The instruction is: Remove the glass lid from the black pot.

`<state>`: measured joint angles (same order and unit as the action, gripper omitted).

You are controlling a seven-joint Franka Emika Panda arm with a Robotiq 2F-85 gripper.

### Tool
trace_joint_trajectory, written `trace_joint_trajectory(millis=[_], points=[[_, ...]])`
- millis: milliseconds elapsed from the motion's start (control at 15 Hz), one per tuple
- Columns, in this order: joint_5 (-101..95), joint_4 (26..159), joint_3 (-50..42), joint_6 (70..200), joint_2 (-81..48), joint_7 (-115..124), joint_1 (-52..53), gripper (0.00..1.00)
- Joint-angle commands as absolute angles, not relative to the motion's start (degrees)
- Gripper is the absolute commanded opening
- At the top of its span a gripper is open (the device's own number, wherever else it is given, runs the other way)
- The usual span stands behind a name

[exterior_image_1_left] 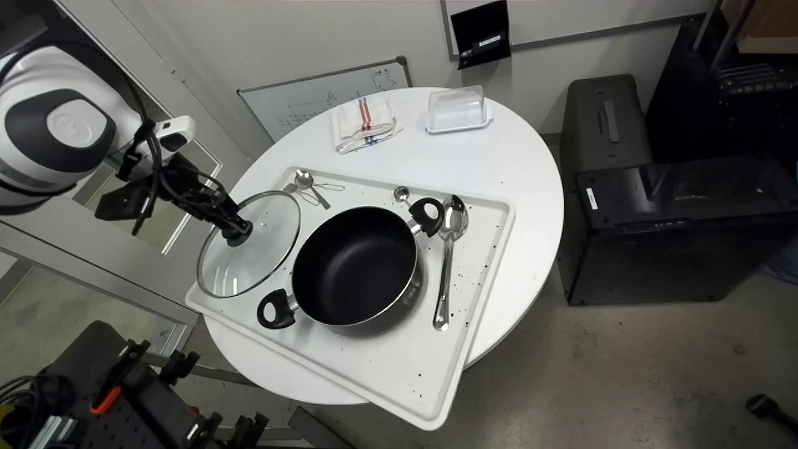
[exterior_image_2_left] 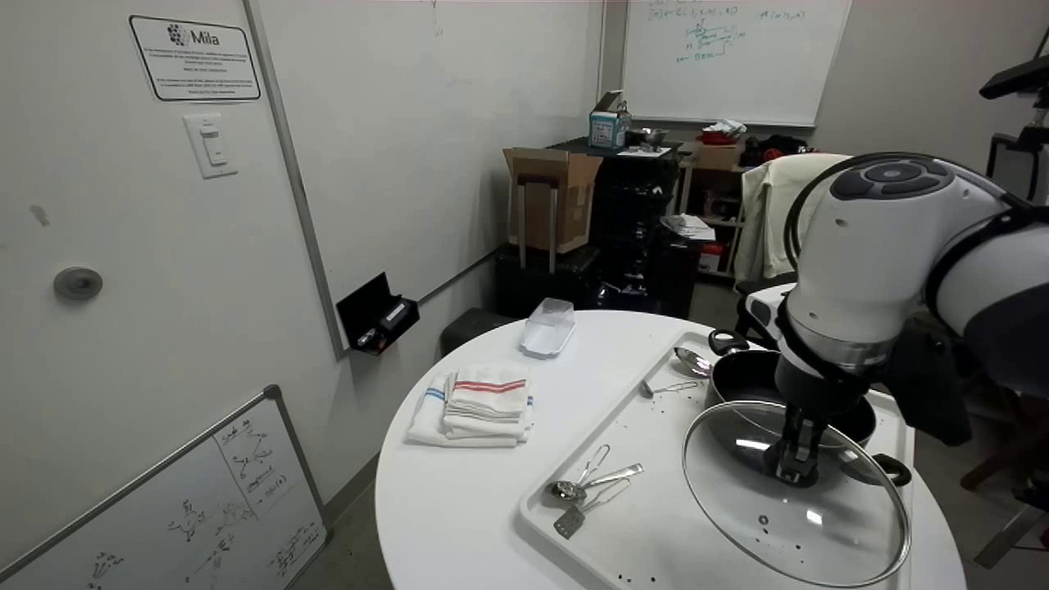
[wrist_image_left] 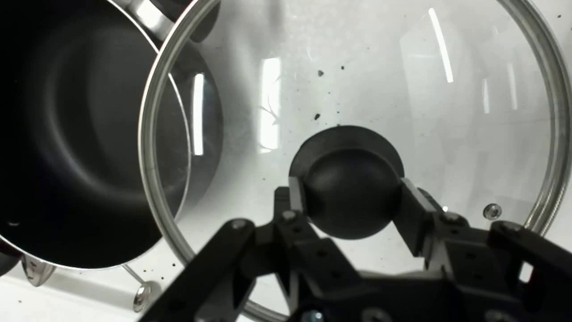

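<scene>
The glass lid [exterior_image_1_left: 271, 227] is a clear disc with a metal rim and dark knob. My gripper [exterior_image_1_left: 238, 229] is shut on its knob, with a finger against each side in the wrist view [wrist_image_left: 351, 192]. The lid is held up beside the black pot [exterior_image_1_left: 355, 268], over the tray's end, in an exterior view. The lid also shows in an exterior view [exterior_image_2_left: 819, 533], in front of the pot [exterior_image_2_left: 746, 377]. In the wrist view, the lid's rim [wrist_image_left: 149, 134] overlaps the pot's edge [wrist_image_left: 89, 134] in the picture. The pot is uncovered and its dark inside shows.
A white tray [exterior_image_1_left: 399, 374] on a round white table [exterior_image_1_left: 530, 187] bears the pot, a large metal spoon [exterior_image_1_left: 446, 268] and small utensils [exterior_image_1_left: 305, 181]. Folded towels [exterior_image_1_left: 365, 121] and a clear-lidded butter dish [exterior_image_1_left: 458, 112] stand at the far side. A wall whiteboard [exterior_image_2_left: 459, 123] is behind.
</scene>
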<state>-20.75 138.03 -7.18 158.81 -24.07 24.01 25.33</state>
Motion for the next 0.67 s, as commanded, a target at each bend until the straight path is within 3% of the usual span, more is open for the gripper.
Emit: trace_joint_trajectory(millis=[0,600], points=[[-24.49,137.34,-8.1,159.93,-24.7,28.04,29.04,0.25],[-22.28,132.79,-9.01,168.26,-34.57,25.87,30.62,0.25]])
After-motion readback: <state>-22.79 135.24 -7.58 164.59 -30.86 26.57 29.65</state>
